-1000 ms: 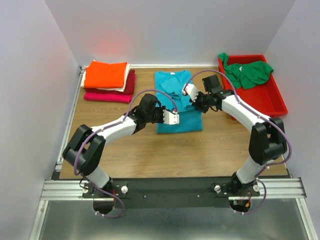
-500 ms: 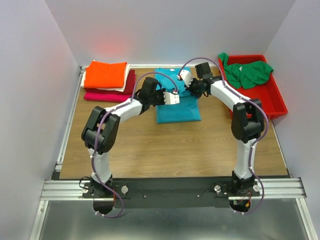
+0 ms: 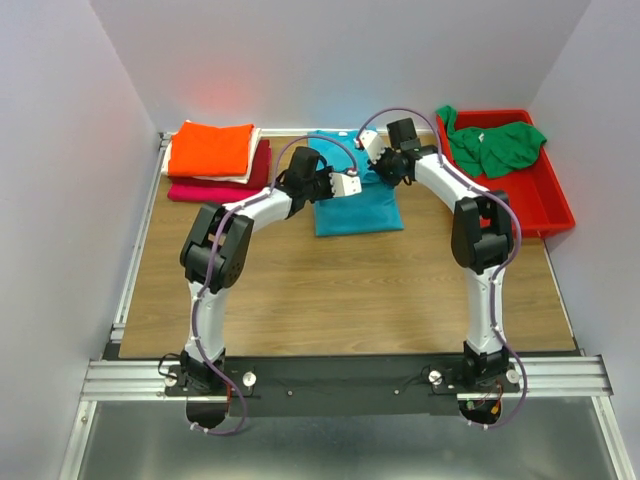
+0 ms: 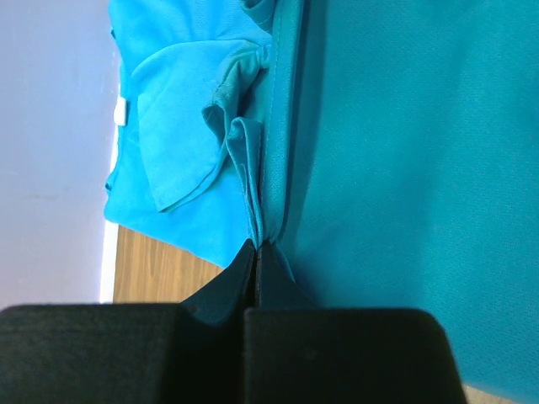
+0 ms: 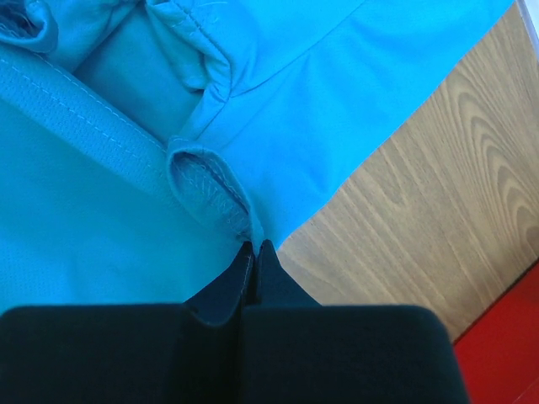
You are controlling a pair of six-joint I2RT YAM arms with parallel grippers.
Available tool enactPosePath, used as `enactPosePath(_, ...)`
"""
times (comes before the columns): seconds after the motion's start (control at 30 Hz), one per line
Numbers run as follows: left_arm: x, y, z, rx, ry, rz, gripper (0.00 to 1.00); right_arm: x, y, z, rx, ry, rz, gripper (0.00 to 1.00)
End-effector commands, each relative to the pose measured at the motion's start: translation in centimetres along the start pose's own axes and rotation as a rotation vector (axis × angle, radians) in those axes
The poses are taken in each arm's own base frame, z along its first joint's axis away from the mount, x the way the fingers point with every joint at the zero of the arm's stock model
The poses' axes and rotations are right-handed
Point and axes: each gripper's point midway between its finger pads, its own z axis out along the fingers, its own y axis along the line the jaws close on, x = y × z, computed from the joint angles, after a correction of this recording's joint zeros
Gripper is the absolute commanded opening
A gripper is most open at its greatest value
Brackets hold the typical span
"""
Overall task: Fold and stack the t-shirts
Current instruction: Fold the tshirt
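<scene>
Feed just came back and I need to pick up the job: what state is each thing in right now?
teal shirt: partly folded, one edge held up off the table, pinched by both hands.
left hand: shut on the teal shirt's edge.
right hand: shut on the teal shirt's edge.
green shirt: crumpled, unfolded, in the bin.
stack: folded shirts, orange on top.
bin: holds the green shirt.

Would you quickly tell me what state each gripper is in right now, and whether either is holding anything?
Left gripper: closed, pinching a fold of the teal t-shirt.
Right gripper: closed, pinching the teal t-shirt's edge.
</scene>
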Motion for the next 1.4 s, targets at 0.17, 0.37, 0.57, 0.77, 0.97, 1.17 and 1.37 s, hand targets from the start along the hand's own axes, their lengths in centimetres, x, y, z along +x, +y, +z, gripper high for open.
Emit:
enactPosePath(0.17, -1.3, 0.9, -3.1, -0.059, -0.04, 0.008, 0.0, -0.4, -0.4, -2.9, 0.002, -0.043, 0.036, 0.0)
enactPosePath(0.37, -2.8, -2.2, -6.9, -0.025, -0.082, 0.023, 0.0, 0.8, 5.1, -6.0, -0.166, -0.097, 0.027, 0.01)
enactPosePath(0.57, -6.2, -6.0, -10.3, 0.021, -0.146, 0.025, 0.0, 1.6, 9.7, -11.1, -0.274, -0.184, 0.002, 0.01)
enactPosePath(0.77, -9.3, -12.7, -13.1, 0.121, -0.209, 0.006, 0.0, 5.2, 15.0, -14.7, -0.351, -0.196, -0.061, 0.01)
enactPosePath(0.97, -10.9, -18.3, -15.8, 0.218, -0.246, -0.009, 0.0, 9.2, 19.5, -17.5, -0.438, -0.169, -0.125, 0.0)
enactPosePath(1.17, -12.7, -22.5, -18.5, 0.323, -0.295, -0.032, 0.0, 11.3, 22.6, -20.7, -0.491, -0.169, -0.171, 0.0)
enactPosePath(1.37, -13.6, -25.9, -20.7, 0.423, -0.304, -0.054, 0.0, 12.1, 24.4, -23.5, -0.51, -0.184, -0.177, 0.0)
